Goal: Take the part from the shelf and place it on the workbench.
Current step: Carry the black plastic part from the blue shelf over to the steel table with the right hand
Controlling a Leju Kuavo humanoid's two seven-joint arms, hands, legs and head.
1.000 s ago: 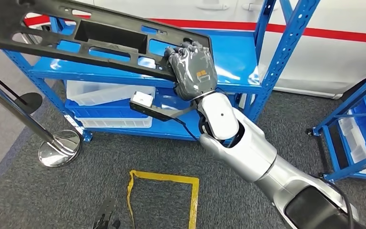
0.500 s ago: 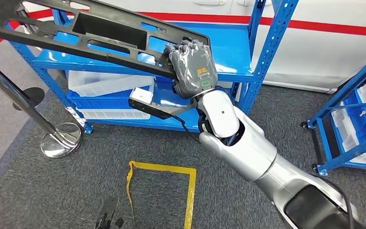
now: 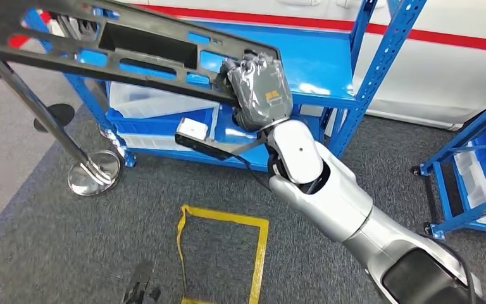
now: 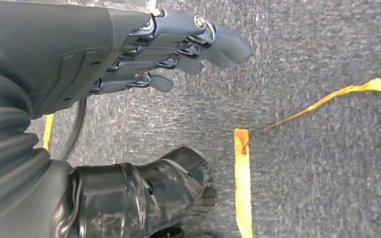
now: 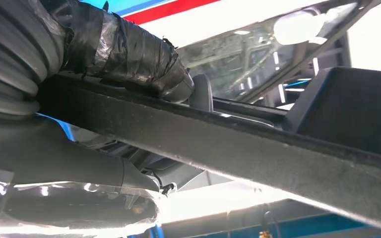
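A: Where was the part (image 3: 133,54) at that point?

B: In the right hand (image 3: 259,92), gripped at its near end. The fingers were wrapped over the edge, and the wrist view showed the thumb (image 5: 129,59) clamped on top of the black bar (image 5: 258,153). The long black frame stretched out to the robot's left, up in the air in front of the shelf (image 3: 316,82) and not resting on it.

A: What had changed over the last second?

B: Mostly the view itself. The shelf, the stanchion (image 3: 92,177) and the yellow tape (image 3: 224,221) on the floor all slid across the head picture together, so the robot was turning or stepping, not the things. The hand and part kept almost the same place in the picture, and the grip looked unchanged.

A: And the left hand (image 4: 104,59)?

B: Hanging over the grey carpet, fingers stretched out close together, holding nothing.

A: So how far along was the job?

B: I'd judge the pick was done and the carry had started. No workbench showed, so the placing was yet to come. The part is long and held by one end, so I'd watch for it swinging into the shelf uprights during the turn.
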